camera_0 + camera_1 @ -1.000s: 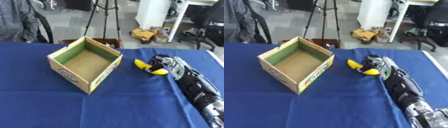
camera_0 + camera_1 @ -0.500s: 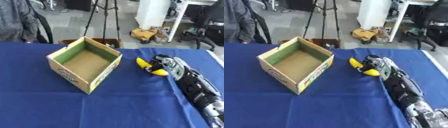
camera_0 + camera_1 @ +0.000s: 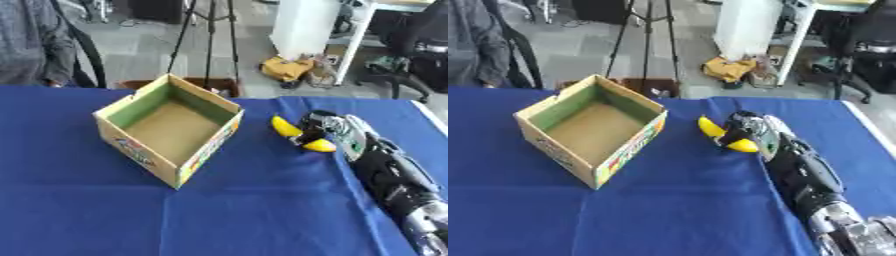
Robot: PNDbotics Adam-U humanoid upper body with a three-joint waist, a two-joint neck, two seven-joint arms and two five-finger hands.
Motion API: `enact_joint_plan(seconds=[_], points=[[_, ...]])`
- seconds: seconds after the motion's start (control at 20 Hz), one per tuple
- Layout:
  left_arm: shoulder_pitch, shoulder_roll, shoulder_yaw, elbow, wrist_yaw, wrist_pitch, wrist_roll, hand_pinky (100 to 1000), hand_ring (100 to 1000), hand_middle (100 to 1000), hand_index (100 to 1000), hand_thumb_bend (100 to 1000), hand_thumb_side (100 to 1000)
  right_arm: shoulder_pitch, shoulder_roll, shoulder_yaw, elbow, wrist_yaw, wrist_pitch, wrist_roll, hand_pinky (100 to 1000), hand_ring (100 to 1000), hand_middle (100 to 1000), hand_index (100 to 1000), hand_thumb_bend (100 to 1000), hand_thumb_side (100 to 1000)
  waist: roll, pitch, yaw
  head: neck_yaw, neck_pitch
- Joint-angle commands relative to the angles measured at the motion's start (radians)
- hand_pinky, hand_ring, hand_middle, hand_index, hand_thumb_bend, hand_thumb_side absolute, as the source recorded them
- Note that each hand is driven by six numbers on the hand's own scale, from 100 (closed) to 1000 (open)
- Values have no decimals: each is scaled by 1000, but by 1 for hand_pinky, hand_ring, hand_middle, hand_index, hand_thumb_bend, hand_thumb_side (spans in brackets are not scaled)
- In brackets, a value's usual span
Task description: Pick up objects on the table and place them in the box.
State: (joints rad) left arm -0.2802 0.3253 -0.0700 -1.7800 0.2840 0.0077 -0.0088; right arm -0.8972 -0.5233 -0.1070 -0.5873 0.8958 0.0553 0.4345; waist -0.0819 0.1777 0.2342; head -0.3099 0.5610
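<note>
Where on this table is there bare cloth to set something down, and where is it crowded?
Bare blue cloth spans the near edge in front of the box, and also left of it. The strip between the box and the banana is narrow. The right side is crowded: the right hand curls its fingers round the banana, its arm along that edge.

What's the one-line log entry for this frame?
phase: grasp | right hand: curled on banana, on the blue table | box: open, empty, left of banana | left hand: not in view
</note>
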Motion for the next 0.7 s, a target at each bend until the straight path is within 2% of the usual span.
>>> enact_joint_plan(seconds=[0.05,0.35,0.7], points=[[-7,9,8,-17,2,-2,-2,608,625,684,700,560,1000,-2,-7,1,6,25,2,15,626,658,686,788,303,420,10,-13,-2,1,-2],[-7,9,9,-17,2,-2,-2,608,625,684,700,560,1000,0,-4,-2,8,40,3,7,586,607,642,755,244,408,11,-12,-3,2,-3],[-7,9,9,-17,3,-3,-2,608,625,684,700,560,1000,3,-4,-5,-2,48,-5,-44,522,532,555,680,100,399,12,-14,-7,1,-4]])
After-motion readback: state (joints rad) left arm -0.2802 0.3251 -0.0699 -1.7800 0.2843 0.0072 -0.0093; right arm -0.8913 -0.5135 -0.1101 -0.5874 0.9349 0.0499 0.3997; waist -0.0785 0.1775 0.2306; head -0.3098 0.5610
